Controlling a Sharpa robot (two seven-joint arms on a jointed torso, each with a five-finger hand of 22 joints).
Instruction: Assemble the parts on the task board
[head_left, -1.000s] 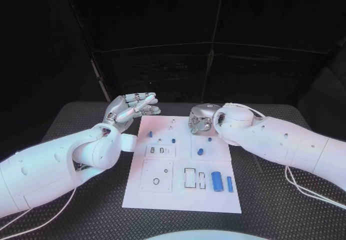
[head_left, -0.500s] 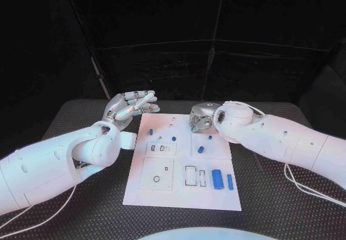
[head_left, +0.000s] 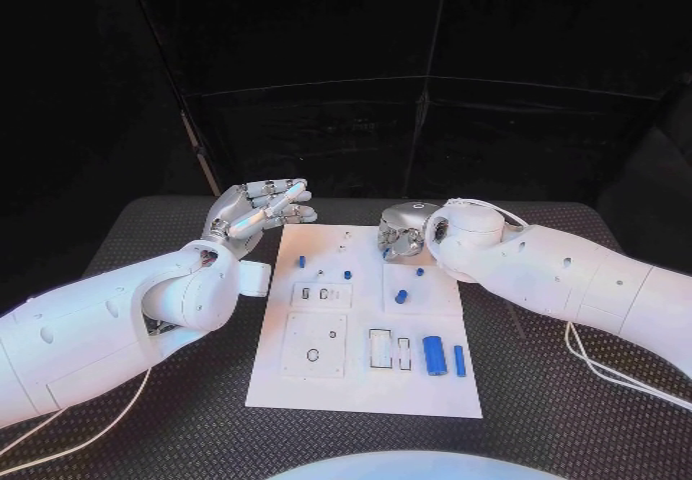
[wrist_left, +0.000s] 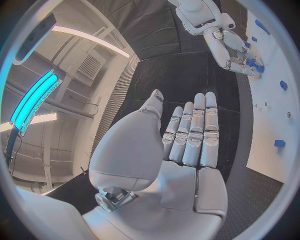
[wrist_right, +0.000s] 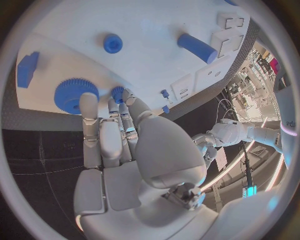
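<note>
Two hands flank the task board (head_left: 361, 330): right hand (head_left: 404, 235) (nearer) reaches fingertips (wrist_right: 119, 95) to the small blue gear (wrist_right: 117, 91) beside the larger gear (wrist_right: 75, 95); left hand (head_left: 260, 212) hovers, fingers straight, together, holding nothing.

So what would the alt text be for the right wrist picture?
The robot's silver right hand reaches its fingertips to a small blue gear beside a larger blue toothed gear on the white task board. A blue cylinder lies farther along the board.
</note>
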